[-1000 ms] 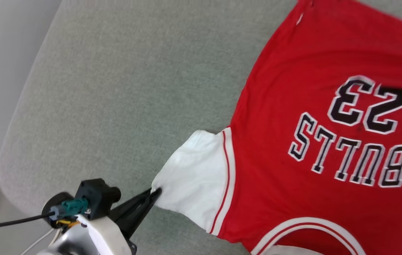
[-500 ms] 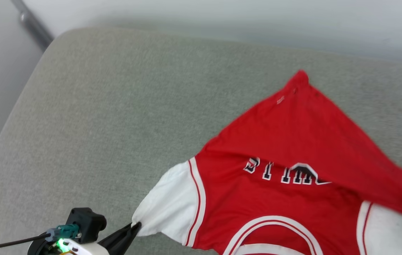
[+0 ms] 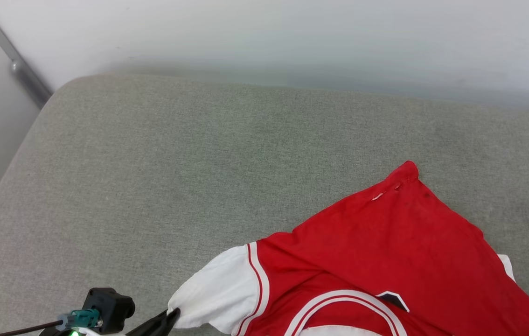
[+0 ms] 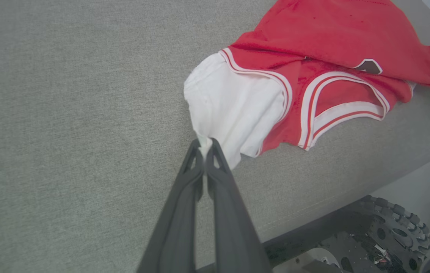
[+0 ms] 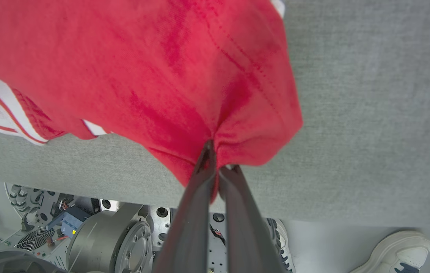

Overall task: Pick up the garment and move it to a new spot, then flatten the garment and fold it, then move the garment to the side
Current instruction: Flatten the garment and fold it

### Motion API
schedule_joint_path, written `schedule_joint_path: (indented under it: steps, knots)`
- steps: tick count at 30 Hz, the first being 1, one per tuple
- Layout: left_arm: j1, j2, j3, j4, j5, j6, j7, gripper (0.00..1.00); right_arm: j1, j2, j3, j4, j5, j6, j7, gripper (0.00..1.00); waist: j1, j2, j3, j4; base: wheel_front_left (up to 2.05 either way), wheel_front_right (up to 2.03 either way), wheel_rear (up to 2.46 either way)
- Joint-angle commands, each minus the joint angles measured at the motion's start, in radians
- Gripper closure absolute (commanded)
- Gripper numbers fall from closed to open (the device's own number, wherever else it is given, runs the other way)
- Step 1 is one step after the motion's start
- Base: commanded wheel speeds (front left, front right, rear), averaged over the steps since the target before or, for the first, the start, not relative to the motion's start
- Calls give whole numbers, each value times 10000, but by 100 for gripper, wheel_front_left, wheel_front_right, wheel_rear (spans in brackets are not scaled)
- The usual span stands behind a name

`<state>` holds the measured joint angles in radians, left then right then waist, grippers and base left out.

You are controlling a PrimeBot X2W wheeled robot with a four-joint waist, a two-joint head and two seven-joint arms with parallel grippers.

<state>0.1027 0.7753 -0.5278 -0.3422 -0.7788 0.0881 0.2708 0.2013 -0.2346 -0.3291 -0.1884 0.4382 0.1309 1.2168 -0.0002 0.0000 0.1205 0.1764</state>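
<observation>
The garment (image 3: 386, 252), a red jersey with white sleeves and striped trim, lies bunched at the near right of the grey cushion (image 3: 152, 163), its red body folded over the chest so the lettering is mostly hidden. My left gripper (image 3: 173, 313) is shut on the tip of the white sleeve (image 3: 218, 289); in the left wrist view that gripper (image 4: 204, 146) pinches the sleeve (image 4: 234, 110) with white cloth between its tips. In the right wrist view my right gripper (image 5: 217, 159) is shut on a gathered fold of the garment's red cloth (image 5: 154, 76).
A pale wall (image 3: 264, 37) rises behind the cushion, with a grey rail (image 3: 12, 65) at the left. The robot's wheeled base (image 5: 97, 242) sits below the cushion's near edge (image 5: 86, 163). A person's white shoe (image 5: 393, 254) stands on the floor beside it.
The head camera has tilted up, bringing the wall into view. The right gripper drew part of the garment toward the near edge; its red body folded over the chest, hiding the number and most lettering.
</observation>
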Motion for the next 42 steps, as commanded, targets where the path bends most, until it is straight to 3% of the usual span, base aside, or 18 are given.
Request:
schedule_joint_path:
  steps: [1,2,3,14,17,20,23,26,31,42]
  knots:
    - [65,17,22,-35,-6,26,17,100,48,-97,58,52,-5,-3,-99,100,2,0,-1,13,0,0,0]
    - [36,25,32,-52,-8,39,29,100,25,-202,131,85,5,-3,-215,35,2,0,-10,25,0,0,0]
    - [3,35,45,-71,-3,50,39,100,-24,-286,190,129,40,-3,-284,0,2,0,-16,36,0,0,0]
    - [-417,53,-20,-560,267,57,139,100,-2110,-1419,790,-1009,1159,-3,-67,0,2,0,602,495,0,0,0]
    - [-743,121,-139,-782,653,50,279,100,-3193,-1378,1049,-1228,1472,-3,268,0,2,0,1000,788,0,0,0]
    - [-1013,-42,-253,-978,785,-39,308,100,-4237,-1558,1595,-1161,1093,-3,616,0,2,0,1398,1118,0,0,0]
    - [-1345,-149,-355,-1031,972,-142,354,100,-5160,-1732,2344,-684,503,-3,844,0,2,0,1763,1406,0,0,0]
    - [-1608,-309,-549,-1023,1191,-247,362,100,-6024,-1428,2619,143,153,-3,1085,0,2,0,2075,1713,0,0,0]
    - [-2028,-696,-851,-933,1344,-448,329,100,-6872,-1586,3053,1493,-587,-3,1157,0,2,0,2516,2192,0,0,0]
    - [-2346,-1240,-1205,-411,1337,-697,106,100,-6847,-2080,3453,3596,-935,-5,832,0,2,0,2943,2866,0,0,0]
